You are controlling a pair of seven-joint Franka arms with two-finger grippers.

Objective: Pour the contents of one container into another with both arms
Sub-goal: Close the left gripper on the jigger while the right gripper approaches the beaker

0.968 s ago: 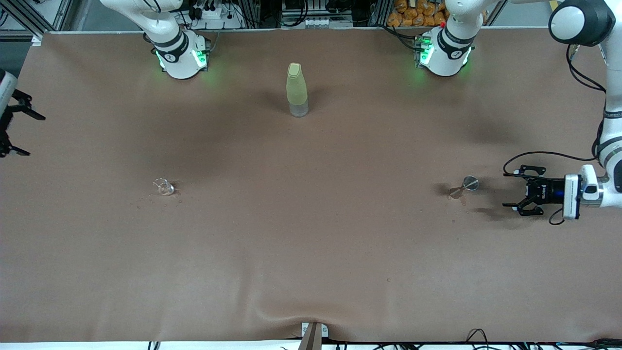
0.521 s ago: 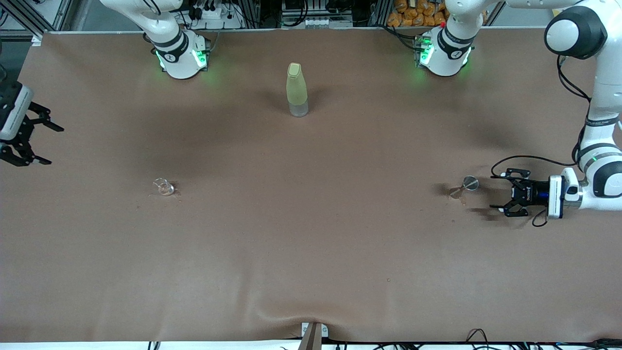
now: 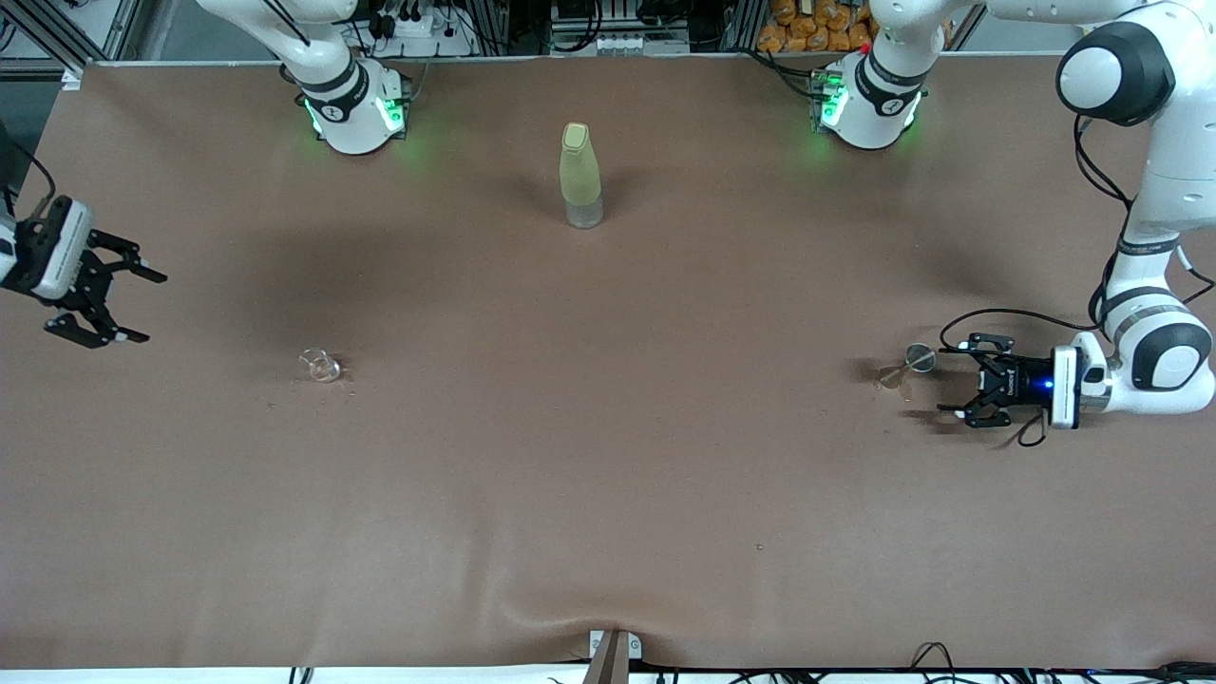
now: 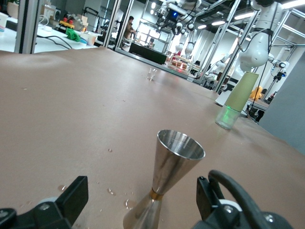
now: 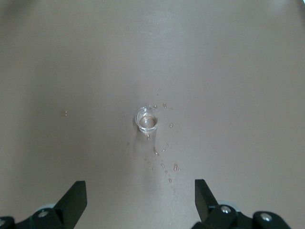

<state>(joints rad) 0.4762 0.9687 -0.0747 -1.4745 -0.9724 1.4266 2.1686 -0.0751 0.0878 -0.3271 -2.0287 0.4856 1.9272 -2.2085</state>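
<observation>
Your left gripper (image 3: 953, 385) is spread open, low, with the upright jigger (image 3: 909, 364) straight ahead, just short of its fingertips (image 4: 71, 195). Your right gripper (image 3: 122, 306), also open, hangs well apart from the small glass (image 3: 320, 365), which sits ahead of it

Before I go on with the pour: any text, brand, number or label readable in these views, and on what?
None can be read.
Left gripper, open beside the metal jigger: pale marking on its black body, too small to read.
Green bottle: no label visible.
Small glass: plain, no marking.
Right gripper, open above the right arm's end of the table: no text visible.
Arm bases: dark round marks, unreadable.
</observation>
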